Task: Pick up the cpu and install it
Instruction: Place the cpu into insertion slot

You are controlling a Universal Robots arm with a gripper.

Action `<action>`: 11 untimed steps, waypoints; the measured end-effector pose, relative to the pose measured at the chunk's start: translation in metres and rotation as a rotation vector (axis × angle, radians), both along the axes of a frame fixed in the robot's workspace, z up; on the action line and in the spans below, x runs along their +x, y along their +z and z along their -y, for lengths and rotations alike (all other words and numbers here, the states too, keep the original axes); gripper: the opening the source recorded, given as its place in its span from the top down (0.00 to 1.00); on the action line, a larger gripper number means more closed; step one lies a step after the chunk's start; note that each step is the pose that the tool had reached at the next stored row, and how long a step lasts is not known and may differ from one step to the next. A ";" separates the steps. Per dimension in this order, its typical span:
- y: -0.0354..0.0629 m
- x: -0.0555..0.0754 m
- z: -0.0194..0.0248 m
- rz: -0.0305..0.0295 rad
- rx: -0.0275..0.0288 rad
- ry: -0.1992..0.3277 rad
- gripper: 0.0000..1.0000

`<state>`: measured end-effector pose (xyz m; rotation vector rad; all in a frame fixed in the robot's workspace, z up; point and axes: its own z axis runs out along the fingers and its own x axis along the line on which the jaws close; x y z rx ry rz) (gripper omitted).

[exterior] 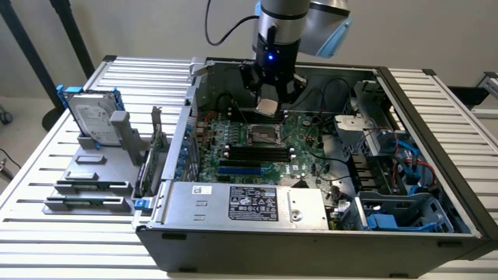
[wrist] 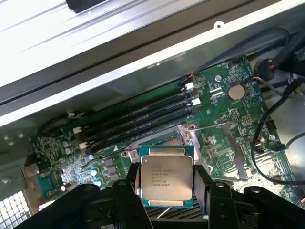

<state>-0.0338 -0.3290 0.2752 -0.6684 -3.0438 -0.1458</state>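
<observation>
Exterior view: gripper (exterior: 269, 104) hangs inside the open case (exterior: 435, 175), over the far part of the green board (exterior: 304, 146); jaws set fairly wide and closed on the cpu (exterior: 267, 107), one finger on each opposite edge; cpu held clear in the air, tilted, above and just behind the socket (exterior: 262, 135), not touching it; blue light glows on the arm's wrist; power supply (exterior: 249, 204) along the near case wall carries a black label with white marks, plus a small white sticker, none readable; hard drive (exterior: 92, 119) in a blue bracket stands upright on the slatted table (exterior: 46, 233) at the exterior view's left, well apart from the case; its white label cannot be read.

Wrist view: cpu (wrist: 165, 177) clamped between two black fingers (wrist: 131, 188); gripper (wrist: 166, 183) grips the chip's side edges, silver lid facing the camera; several lines of dark print on the lid, too small to read; open socket (wrist: 159, 142) lies beyond the chip; black memory slots (wrist: 143, 119) run beside the socket; coin cell (wrist: 236, 90) sits on the board (wrist: 224, 129) farther off; white print on the board is illegible.
</observation>
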 end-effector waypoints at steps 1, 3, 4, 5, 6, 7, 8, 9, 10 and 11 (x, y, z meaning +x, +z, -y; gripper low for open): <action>-0.0003 0.000 0.0000 0.0000 0.0000 -0.020 0.45; -0.0008 0.000 0.0000 0.0000 0.0000 -0.055 0.45; -0.0011 0.000 0.0000 0.0000 0.0000 -0.073 0.45; -0.0013 0.000 0.0000 0.0000 0.0000 -0.091 0.45; -0.0016 0.000 0.0000 0.0000 0.0000 -0.110 0.45; -0.0019 0.000 0.0000 0.0000 0.0000 -0.128 0.45; -0.0022 0.000 0.0000 0.0000 0.0000 -0.146 0.45; -0.0025 0.000 0.0000 0.0000 -0.0001 -0.164 0.45; -0.0028 0.000 0.0000 0.0000 0.0000 -0.182 0.45; -0.0031 0.000 0.0000 0.0000 0.0001 -0.201 0.45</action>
